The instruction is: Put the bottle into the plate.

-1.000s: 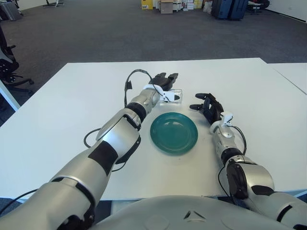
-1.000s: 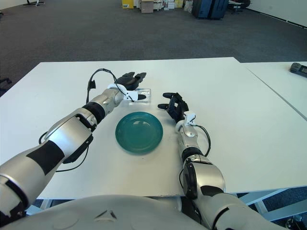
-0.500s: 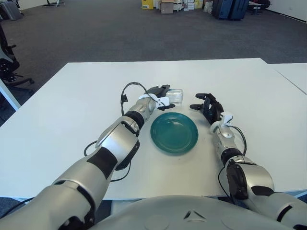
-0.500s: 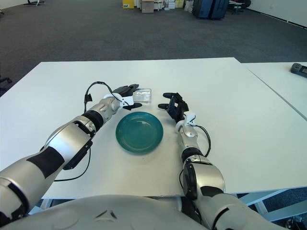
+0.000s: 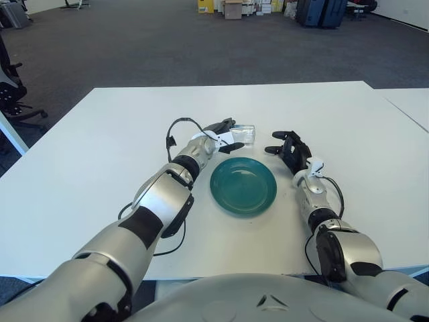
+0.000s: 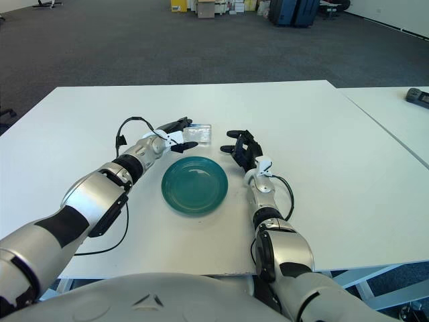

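The bottle [image 5: 243, 134], small and clear, lies on its side on the white tabletop [image 5: 100, 154], just beyond the far rim of the green plate [image 5: 243, 185] and not in it, so the task is not yet done. The left hand [image 5: 221, 136] is stretched out low over the tabletop with its dark fingers at the bottle's left end; they look spread around that end rather than clamped, though whether they actually touch the bottle cannot be told from either view. That low, level reach suits a thing lying flat: the fingers can close round the body from the side instead of from above. The right hand [image 5: 288, 149] shows to the right of the plate, near its upper right rim, with fingers loosely curled and holding nothing; it stands clear of the path between bottle and plate. Since the bottle lies so close to the plate, the carry looks short: close on it, lift it over the rim, and set it in the shallow middle. Being round, it may roll when first nudged, so a firm grip matters.
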Motion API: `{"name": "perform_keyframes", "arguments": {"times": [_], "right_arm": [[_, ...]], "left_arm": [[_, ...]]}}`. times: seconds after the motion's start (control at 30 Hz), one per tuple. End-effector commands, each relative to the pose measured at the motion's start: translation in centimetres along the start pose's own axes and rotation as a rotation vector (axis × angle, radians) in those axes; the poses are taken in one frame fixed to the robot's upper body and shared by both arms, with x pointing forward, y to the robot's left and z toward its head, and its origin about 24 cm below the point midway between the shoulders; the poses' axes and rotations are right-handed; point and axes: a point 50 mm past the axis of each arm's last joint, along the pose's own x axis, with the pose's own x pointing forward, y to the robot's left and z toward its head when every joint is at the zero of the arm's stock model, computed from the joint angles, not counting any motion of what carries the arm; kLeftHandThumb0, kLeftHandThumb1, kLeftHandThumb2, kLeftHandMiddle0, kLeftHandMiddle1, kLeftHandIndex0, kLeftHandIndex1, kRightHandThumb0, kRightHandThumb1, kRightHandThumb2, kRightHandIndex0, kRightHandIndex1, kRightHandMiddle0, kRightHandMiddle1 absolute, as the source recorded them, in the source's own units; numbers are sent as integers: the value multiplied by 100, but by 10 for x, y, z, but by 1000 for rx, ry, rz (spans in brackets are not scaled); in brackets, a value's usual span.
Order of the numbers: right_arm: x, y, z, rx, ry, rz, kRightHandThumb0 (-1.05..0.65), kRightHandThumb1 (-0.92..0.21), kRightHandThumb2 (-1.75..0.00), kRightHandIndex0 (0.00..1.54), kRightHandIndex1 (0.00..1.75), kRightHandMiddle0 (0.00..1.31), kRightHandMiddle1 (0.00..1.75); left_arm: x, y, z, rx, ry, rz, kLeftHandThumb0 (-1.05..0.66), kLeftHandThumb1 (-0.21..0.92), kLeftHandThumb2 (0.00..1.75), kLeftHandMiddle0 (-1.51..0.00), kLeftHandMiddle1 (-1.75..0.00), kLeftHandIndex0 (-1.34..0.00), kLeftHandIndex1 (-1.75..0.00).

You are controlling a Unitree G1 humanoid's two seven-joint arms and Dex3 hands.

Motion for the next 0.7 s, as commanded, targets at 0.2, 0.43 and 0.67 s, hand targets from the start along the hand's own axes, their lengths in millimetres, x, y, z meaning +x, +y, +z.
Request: {"name": "perform_keyframes", "arguments": {"times": [0.2, 0.43, 0.67], "right_arm": [[-10, 10, -9, 70, -11, 64, -78, -92, -88, 89, 138, 66, 165], [-11, 11, -8, 73, -25, 102, -78, -92, -84, 94, 155, 71, 174], [-12, 11, -8, 83, -27, 112, -77, -92, -83, 95, 156, 71, 173]], "left_arm": [[-5, -5, -19, 88, 38, 2, -105, 92, 54, -39, -3, 0, -55], [-6, -6, -25, 125, 53, 3, -105, 92, 47, -40, -3, 0, -54], [-7, -6, -28, 174, 61, 8, -105, 92, 46, -42, -3, 0, -62]]}}
